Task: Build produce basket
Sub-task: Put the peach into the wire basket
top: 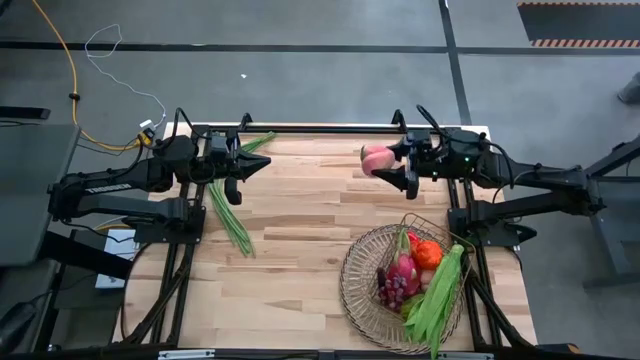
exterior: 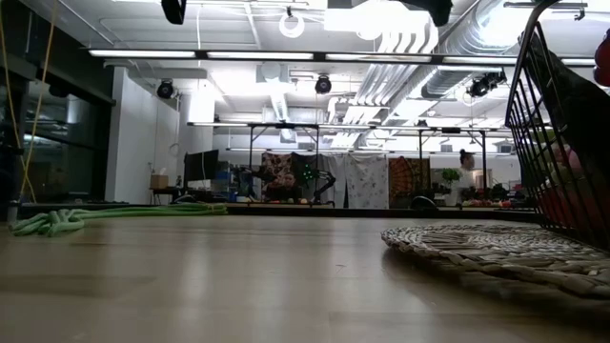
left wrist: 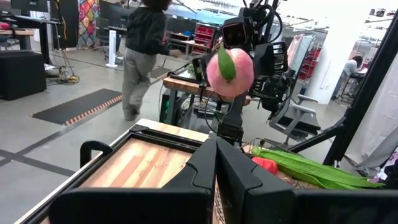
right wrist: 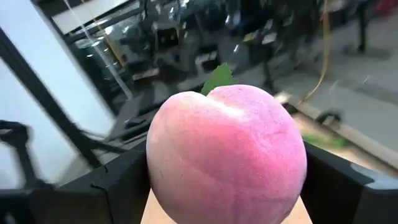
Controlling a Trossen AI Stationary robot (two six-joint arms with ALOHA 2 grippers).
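Peach point(right wrist: 227, 155), fuzzy pink with green leaf, clamped in right gripper point(top: 398, 167) above table's point(top: 300, 215) far edge. Left gripper point(top: 243, 170) closed, empty, far-left. Lattice wire basket point(top: 360, 290) with produce point(top: 415, 278) near right corner. No legible labels.

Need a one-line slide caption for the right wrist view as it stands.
Right gripper shut on a pink peach with a green leaf, held above the table.
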